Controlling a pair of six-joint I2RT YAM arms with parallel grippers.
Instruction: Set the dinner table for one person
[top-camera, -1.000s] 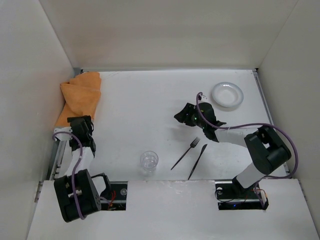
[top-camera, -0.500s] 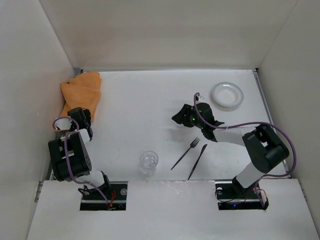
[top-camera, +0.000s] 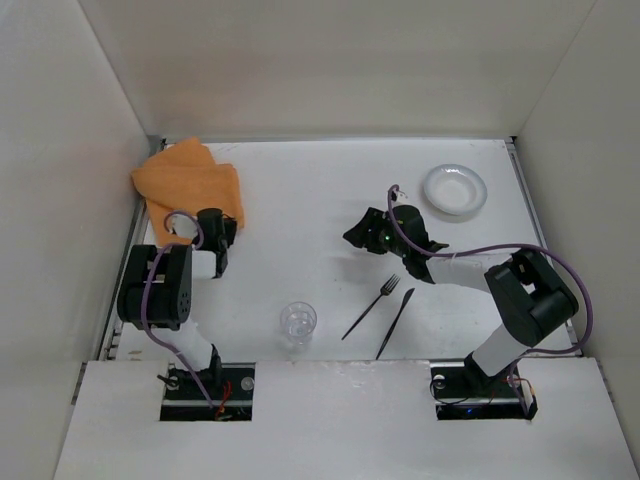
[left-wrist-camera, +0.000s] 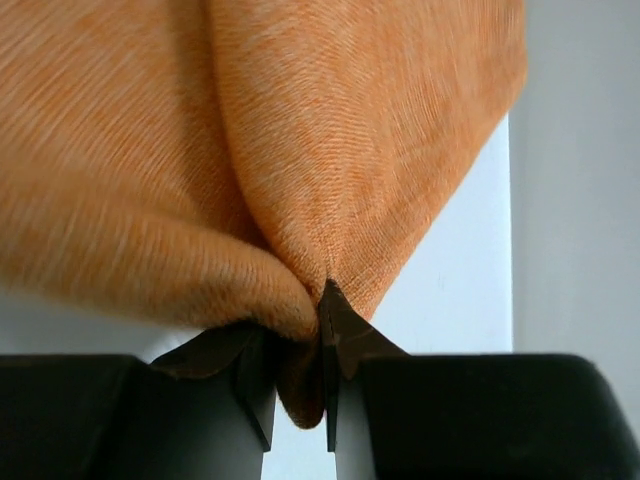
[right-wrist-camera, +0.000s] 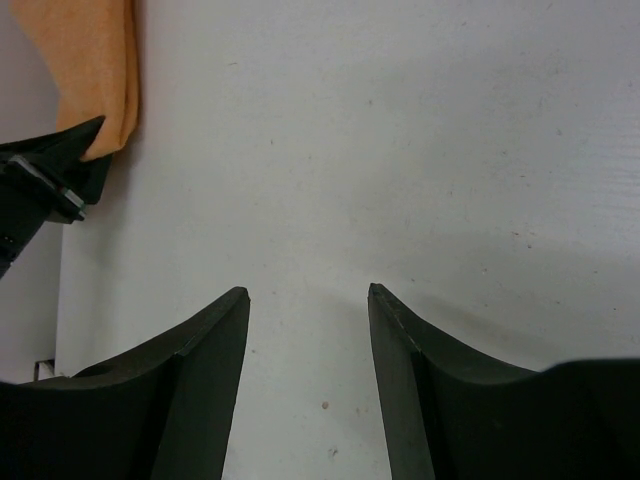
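The orange cloth (top-camera: 188, 185) lies at the back left of the dinner table (top-camera: 300, 190). My left gripper (top-camera: 218, 238) is at the cloth's near right corner. In the left wrist view that gripper (left-wrist-camera: 300, 322) is shut on a bunched fold of the cloth (left-wrist-camera: 320, 140). My right gripper (top-camera: 357, 236) hovers over the middle of the table, and its wrist view shows it open (right-wrist-camera: 308, 292) above bare tabletop (right-wrist-camera: 420, 150), with nothing between the fingers. The cloth (right-wrist-camera: 92, 60) shows at that view's top left.
A white plate (top-camera: 454, 189) sits at the back right. A black fork (top-camera: 372, 305) and black knife (top-camera: 396, 322) lie side by side near the front, right of centre. A clear glass (top-camera: 298, 323) stands at the front centre. White walls close three sides.
My left gripper shut on the cloth and moved right, pulling the cloth away from the left wall. The right arm shifted only slightly.
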